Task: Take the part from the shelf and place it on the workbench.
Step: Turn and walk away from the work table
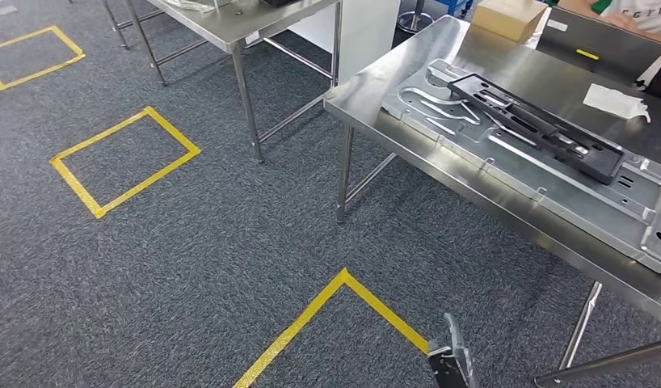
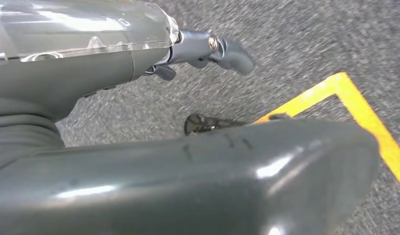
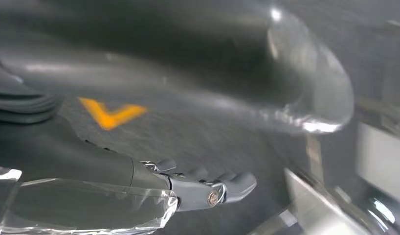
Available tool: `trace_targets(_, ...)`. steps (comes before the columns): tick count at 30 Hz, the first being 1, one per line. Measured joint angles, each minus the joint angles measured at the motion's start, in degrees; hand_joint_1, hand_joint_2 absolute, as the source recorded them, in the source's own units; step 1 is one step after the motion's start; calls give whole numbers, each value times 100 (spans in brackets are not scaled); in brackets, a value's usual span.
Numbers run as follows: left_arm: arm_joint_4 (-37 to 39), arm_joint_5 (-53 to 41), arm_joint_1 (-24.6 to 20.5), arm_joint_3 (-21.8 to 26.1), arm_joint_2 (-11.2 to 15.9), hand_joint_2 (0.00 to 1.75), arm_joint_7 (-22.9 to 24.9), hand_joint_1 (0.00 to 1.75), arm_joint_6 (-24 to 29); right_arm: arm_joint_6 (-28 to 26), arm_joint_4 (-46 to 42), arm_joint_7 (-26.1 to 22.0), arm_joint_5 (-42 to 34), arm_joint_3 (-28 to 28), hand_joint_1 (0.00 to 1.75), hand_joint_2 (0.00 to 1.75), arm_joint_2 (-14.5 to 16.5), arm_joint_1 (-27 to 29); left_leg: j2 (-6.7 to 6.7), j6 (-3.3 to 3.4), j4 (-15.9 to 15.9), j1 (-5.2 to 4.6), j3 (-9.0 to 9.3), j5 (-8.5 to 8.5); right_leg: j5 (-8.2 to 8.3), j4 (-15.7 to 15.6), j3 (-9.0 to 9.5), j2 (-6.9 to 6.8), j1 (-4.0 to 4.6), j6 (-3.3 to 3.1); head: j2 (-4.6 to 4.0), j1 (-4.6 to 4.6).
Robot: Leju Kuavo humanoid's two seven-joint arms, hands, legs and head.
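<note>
A long black part (image 1: 537, 125) lies on a flat silver metal plate (image 1: 553, 190) on the steel workbench (image 1: 440, 61) at the right of the head view. My left hand (image 2: 208, 51) hangs over grey carpet, fingers stretched out and thick thumb (image 2: 237, 181) apart, holding nothing. My right hand (image 3: 203, 188) also hangs low above the carpet near a steel table leg, in a blurred picture, with nothing between its fingers. Both hands are well below the workbench top and away from the black part.
A second steel table (image 1: 238, 24) stands at the back. Yellow tape squares (image 1: 125, 162) mark the carpet, and one corner (image 1: 343, 279) lies just ahead. On the workbench are a cardboard box (image 1: 509, 16) and a white cloth (image 1: 614, 101). A person (image 1: 642, 16) stands behind it.
</note>
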Motion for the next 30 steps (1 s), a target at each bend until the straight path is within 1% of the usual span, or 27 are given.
trace_targets(1,-1,-19,1,-5,0,0,-5,0,28,-211,422,75,79,248,0,0,-12,-128,-69,7,5,-20,-94,71,-88,279,-40,31,8,-19,0,0)
trace_targets(2,-1,-32,7,-9,0,0,-8,0,53,-394,785,163,174,466,0,0,-20,-246,-136,6,15,-35,-183,134,-35,404,-9,43,18,-40,0,0)
trace_targets(3,0,-44,14,-14,0,0,-8,0,80,-547,1134,293,281,672,0,0,-24,-365,-202,0,28,-45,-265,189,120,344,107,58,29,-65,0,0)
trace_targets(4,0,-51,19,-19,0,0,-10,0,106,-656,1487,475,395,855,0,0,-18,-492,-266,-11,48,-51,-339,240,307,98,311,94,37,-91,0,0)
trace_targets(5,0,-55,19,-26,-1,0,-16,0,130,-719,1843,697,496,1024,0,0,-11,-626,-323,-26,75,-51,-404,284,425,-278,578,198,42,-125,0,0)
trace_targets(6,0,-58,13,-33,-2,0,-27,0,159,-719,2223,981,585,1198,0,0,-5,-749,-384,-48,108,-58,-462,325,459,-695,848,331,47,-160,0,-1)
trace_targets(7,0,-58,7,-38,-3,0,-43,0,190,-628,2569,1317,641,1347,0,0,-2,-853,-441,-74,137,-64,-509,366,425,-1041,1053,438,50,-190,0,-1)
trace_targets(8,0,-56,5,-42,-4,0,-57,0,223,-453,2855,1689,653,1464,0,0,-3,-933,-496,-106,153,-68,-545,409,360,-1259,1170,509,58,-219,0,-1)
trace_targets(9,0,-55,9,-43,-4,0,-67,0,258,-189,3103,2100,614,1548,0,0,-3,-985,-558,-141,153,-74,-570,454,327,-1352,1204,495,68,-244,0,-1)
trace_targets(10,-1,-57,20,-43,3,0,-70,0,294,121,3307,2501,518,1594,0,0,-4,-1024,-599,-169,149,-74,-593,492,338,-1375,1192,423,57,-276,0,-1)
trace_targets(11,-1,-69,35,-43,9,0,-62,0,320,448,3489,2874,364,1611,0,0,-17,-1048,-562,-192,175,-78,-624,477,373,-1387,1179,349,45,-317,0,-2)
trace_targets(12,-1,-85,51,-44,15,0,-49,0,339,746,3648,3176,189,1608,0,0,-39,-1048,-470,-212,289,-76,-683,373,411,-1401,1163,268,32,-361,0,-4)
trace_targets(14,0,-125,67,-52,20,0,-25,0,357,1115,3896,3520,-73,1577,0,0,-98,-1021,-204,-261,872,-51,-914,-60,467,-1411,1111,104,27,-417,0,-7)
trace_targets(15,0,-137,69,-60,20,0,-21,0,358,1190,3994,3582,-126,1563,0,0,-120,-1010,-130,-295,1270,-24,-1052,-286,482,-1406,1082,24,35,-424,0,-7)
trace_targets(16,0,-146,71,-67,20,0,-18,0,359,1225,4080,3619,-151,1550,0,0,-135,-1009,-92,-328,1614,-1,-1151,-429,494,-1400,1057,-56,41,-421,0,-7)
trace_targets(17,0,-159,75,-75,21,0,-11,0,364,1255,4151,3679,-185,1537,0,0,-147,-1017,-72,-356,1796,21,-1165,-471,502,-1395,1040,-133,43,-414,0,-7)
trace_targets(18,0,-190,81,-85,22,0,6,0,375,1297,4213,3799,-253,1510,0,0,-153,-1031,-49,-378,1752,40,-1058,-415,506,-1390,1032,-207,41,-403,0,-7)
trace_targets(19,0,-248,88,-102,27,0,33,0,385,1347,4264,3990,-369,1463,0,0,-157,-1047,-4,-391,1479,55,-835,-293,505,-1385,1034,-278,38,-387,0,-7)
trace_targets(21,0,-451,91,-181,55,0,112,0,366,1441,4337,4457,-695,1300,0,0,-161,-1067,182,-371,647,53,-261,-86,486,-1373,1051,-404,41,-334,0,-7)
trace_targets(22,0,-576,91,-242,80,0,155,0,327,1463,4364,4626,-864,1189,0,0,-161,-1066,264,-338,363,33,-81,-39,475,-1367,1063,-459,49,-298,0,-4)
trace_targets(23,0,-701,93,-314,104,0,198,0,278,1469,4385,4714,-1014,1072,0,0,-161,-1061,310,-298,208,12,7,-47,463,-1361,1073,-505,58,-259,0,-3)
trace_targets(25,0,-920,107,-463,166,0,271,0,200,1458,4411,4659,-1254,840,0,0,-160,-1061,251,-220,169,-8,-8,-60,450,-1360,1090,-588,73,-185,0,0)
trace_targets(26,0,-1004,113,-532,193,0,294,0,180,1451,4416,4557,-1336,739,0,0,-159,-1063,204,-184,139,2,-10,-59,418,-1331,1085,-548,64,-148,0,-1)
trace_targets(27,0,-1070,115,-597,225,0,307,0,171,1444,4420,4424,-1393,650,0,0,-159,-1060,158,-144,120,13,-18,-41,336,-1230,1044,-443,55,-123,0,0)
trace_targets(28,0,-1121,110,-657,250,0,311,0,169,1441,4429,4286,-1427,571,0,0,-159,-1050,111,-102,99,24,-23,-20,190,-1009,942,-295,43,-105,0,0)
trace_targets(29,0,-1155,100,-711,278,0,310,0,172,1440,4440,4162,-1444,504,0,0,-159,-1036,65,-71,90,21,-36,-5,6,-675,783,-128,29,-98,0,1)
trace_targets(30,0,-1173,89,-760,308,0,305,0,182,1443,4453,4048,-1447,444,0,0,-159,-1022,11,-48,90,13,-51,5,-181,-279,581,-27,28,-98,0,1)
